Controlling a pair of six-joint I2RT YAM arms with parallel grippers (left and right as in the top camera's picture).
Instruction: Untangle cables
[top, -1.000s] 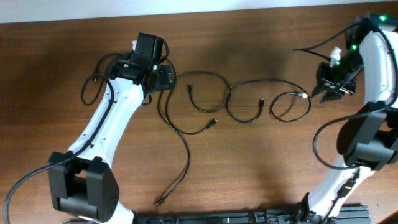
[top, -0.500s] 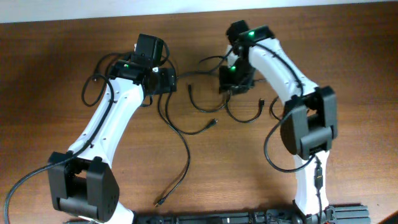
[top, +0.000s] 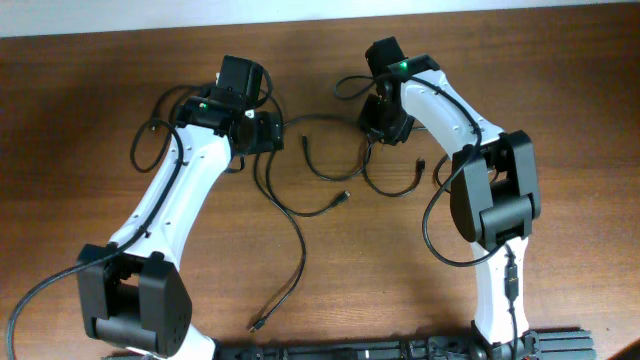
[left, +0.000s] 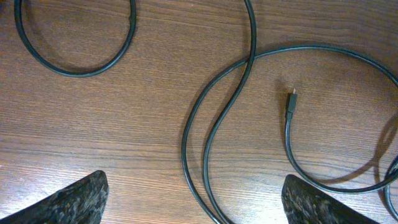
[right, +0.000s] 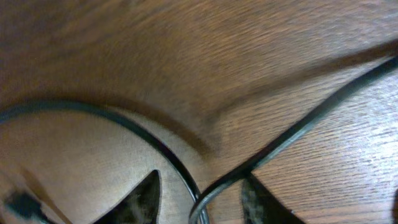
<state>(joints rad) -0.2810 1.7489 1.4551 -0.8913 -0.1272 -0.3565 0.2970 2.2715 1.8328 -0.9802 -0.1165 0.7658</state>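
Observation:
Several thin black cables lie in loose loops across the middle of the wooden table, with one plug end near the front. My left gripper is open and hovers high over two crossing strands, which run between its fingers. A small plug lies just to the right. My right gripper is down on the middle loops. In the blurred right wrist view its fingers are partly apart, with two crossing strands between the tips.
The arms' own thicker black cables loop beside the left arm and the right arm. A black base rail runs along the front edge. The table's far edge meets a white wall.
My right arm has swung from the far right edge to the middle of the table and come down onto the cable loops. The left arm has not moved.

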